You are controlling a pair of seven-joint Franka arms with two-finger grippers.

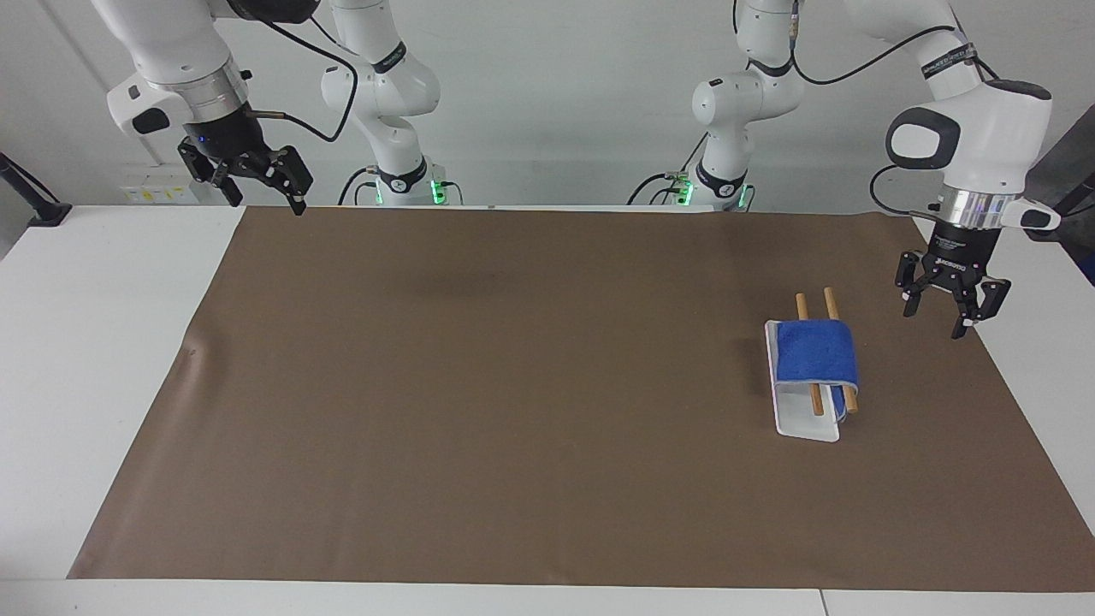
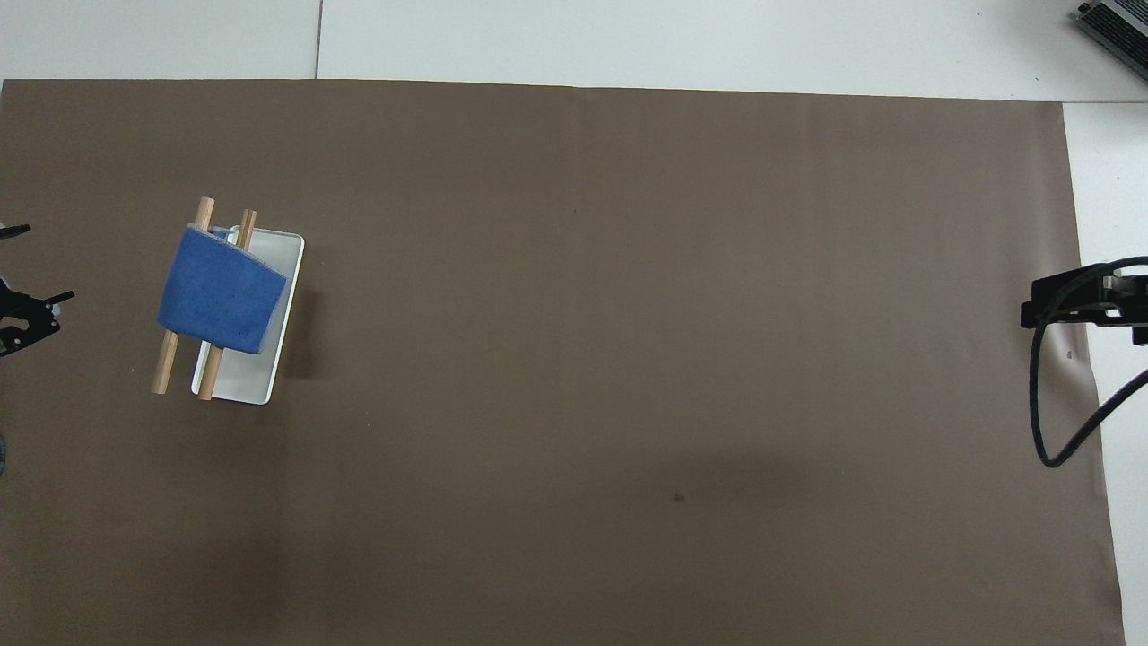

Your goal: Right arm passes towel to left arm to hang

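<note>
The blue towel (image 1: 817,351) hangs draped over two wooden rods (image 1: 802,305) of a small rack with a white base (image 1: 804,425), toward the left arm's end of the table; it also shows in the overhead view (image 2: 222,292). My left gripper (image 1: 938,317) is open and empty, raised over the mat's edge beside the rack, apart from the towel; only its tips (image 2: 27,309) show from above. My right gripper (image 1: 257,187) is open and empty, raised over the mat's edge at the right arm's end; it shows at the overhead view's edge (image 2: 1067,301).
A brown mat (image 1: 530,385) covers most of the white table (image 1: 94,342). The rack's white base (image 2: 235,386) stands on the mat. A black cable (image 2: 1045,422) hangs from the right arm. A dark device (image 2: 1117,22) sits at the table's corner farthest from the robots.
</note>
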